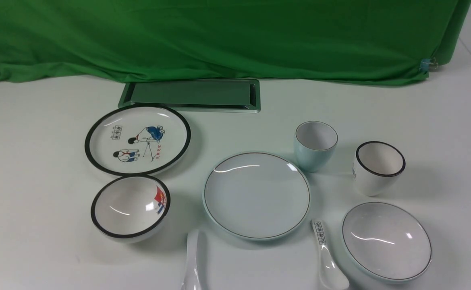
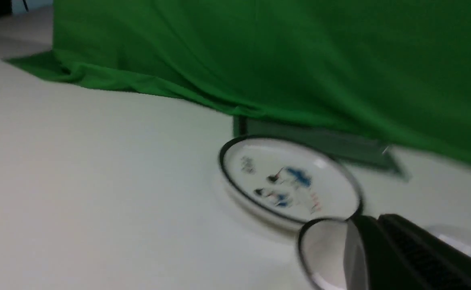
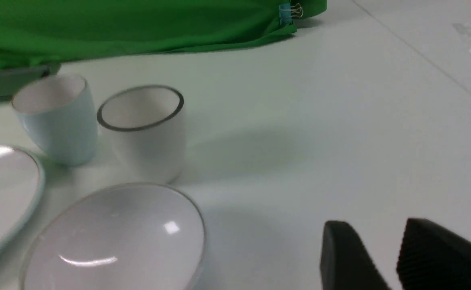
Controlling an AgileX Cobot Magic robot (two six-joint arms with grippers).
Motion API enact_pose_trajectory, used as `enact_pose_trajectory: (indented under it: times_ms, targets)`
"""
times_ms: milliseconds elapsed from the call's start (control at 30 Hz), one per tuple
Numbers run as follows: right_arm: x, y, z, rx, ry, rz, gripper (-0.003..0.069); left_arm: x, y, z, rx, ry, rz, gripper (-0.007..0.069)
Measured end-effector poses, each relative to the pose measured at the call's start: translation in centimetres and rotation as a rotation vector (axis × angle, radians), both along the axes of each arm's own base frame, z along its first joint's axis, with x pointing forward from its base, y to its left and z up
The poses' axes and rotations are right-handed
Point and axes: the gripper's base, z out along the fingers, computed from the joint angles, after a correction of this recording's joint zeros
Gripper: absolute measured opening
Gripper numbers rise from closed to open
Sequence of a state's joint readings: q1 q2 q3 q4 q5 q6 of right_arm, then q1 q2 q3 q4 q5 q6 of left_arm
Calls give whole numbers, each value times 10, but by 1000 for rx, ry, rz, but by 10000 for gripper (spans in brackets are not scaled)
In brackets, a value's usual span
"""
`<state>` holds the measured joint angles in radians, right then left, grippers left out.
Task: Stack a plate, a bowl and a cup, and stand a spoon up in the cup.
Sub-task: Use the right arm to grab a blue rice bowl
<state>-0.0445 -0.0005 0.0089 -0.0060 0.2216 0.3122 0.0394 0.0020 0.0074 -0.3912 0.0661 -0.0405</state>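
The pale blue-white plate (image 1: 256,195) lies at the table's middle. The pale blue cup (image 1: 315,145) stands upright just behind its right edge. The grey-blue bowl (image 1: 386,241) sits at the front right. The plain white spoon (image 1: 193,262) lies at the front edge, left of the plate. In the right wrist view the cup (image 3: 56,117), bowl (image 3: 118,237) and plate edge (image 3: 5,189) show; my right gripper (image 3: 374,225) is slightly open and empty over bare table beside the bowl. My left gripper (image 2: 370,220) is shut and empty near the black-rimmed bowl (image 2: 324,249); that view is blurred.
A cartoon plate (image 1: 137,139) and a black-rimmed bowl (image 1: 130,207) stand at the left. A black-rimmed white cup (image 1: 378,167) stands right of the blue cup. A spoon with black characters (image 1: 326,257) lies between plate and bowl. A metal hatch (image 1: 191,94) and green cloth (image 1: 219,36) are behind.
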Motion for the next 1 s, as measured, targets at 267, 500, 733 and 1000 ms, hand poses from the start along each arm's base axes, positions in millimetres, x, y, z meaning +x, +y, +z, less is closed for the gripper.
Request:
enact_pose_trajectory:
  times_ms: [267, 500, 733, 1000]
  targets:
    - [0, 4, 0, 964, -47, -178, 242, -1, 5, 9, -639, -128, 15, -29]
    - [0, 4, 0, 727, -37, -120, 242, -1, 7, 12, -685, -165, 21, -29]
    - [1, 4, 4, 544, -76, -67, 242, -2, 7, 17, -618, -184, 15, -29]
    - [5, 7, 32, 205, -91, 55, 149, -7, -3, 70, -187, 9, -35, -29]
